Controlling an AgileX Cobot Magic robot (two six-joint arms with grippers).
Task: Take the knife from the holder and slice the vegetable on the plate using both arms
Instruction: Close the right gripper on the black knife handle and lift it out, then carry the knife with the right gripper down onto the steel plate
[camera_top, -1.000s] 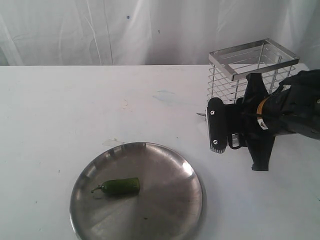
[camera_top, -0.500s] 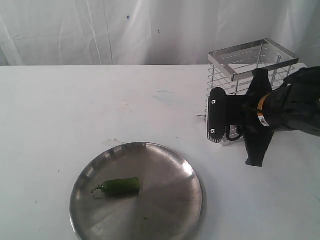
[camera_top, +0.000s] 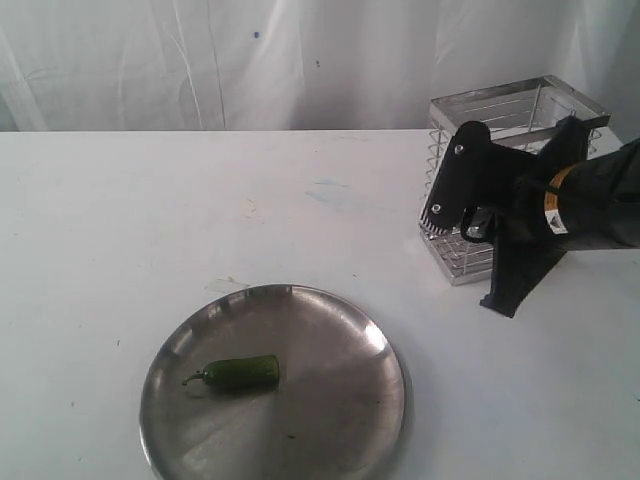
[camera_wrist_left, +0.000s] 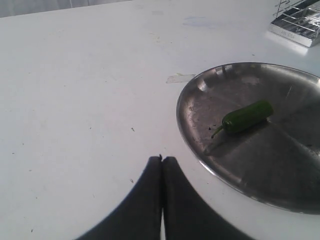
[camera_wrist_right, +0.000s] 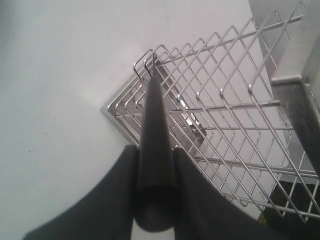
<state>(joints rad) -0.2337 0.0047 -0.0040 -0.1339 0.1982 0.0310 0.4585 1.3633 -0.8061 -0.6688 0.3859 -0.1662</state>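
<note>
At the holder (camera_wrist_right: 225, 100)'s corner, the knife (camera_wrist_right: 151, 110) is pinched by the right claw (camera_wrist_right: 154, 155). It's best drawn out straight so the holder isn't dragged along. Well away from the holder, the left claw (camera_wrist_left: 161, 165) is pressed together beside the plate (camera_top: 330, 400) with the pepper (camera_top: 240, 373).

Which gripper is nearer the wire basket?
Right. The right gripper is at the basket, shut on the knife; the left gripper hangs beside the plate, which lies between it and the basket.

Test lab: bare white table (camera_top: 200, 200), draped backdrop (camera_top: 200, 60)
</note>
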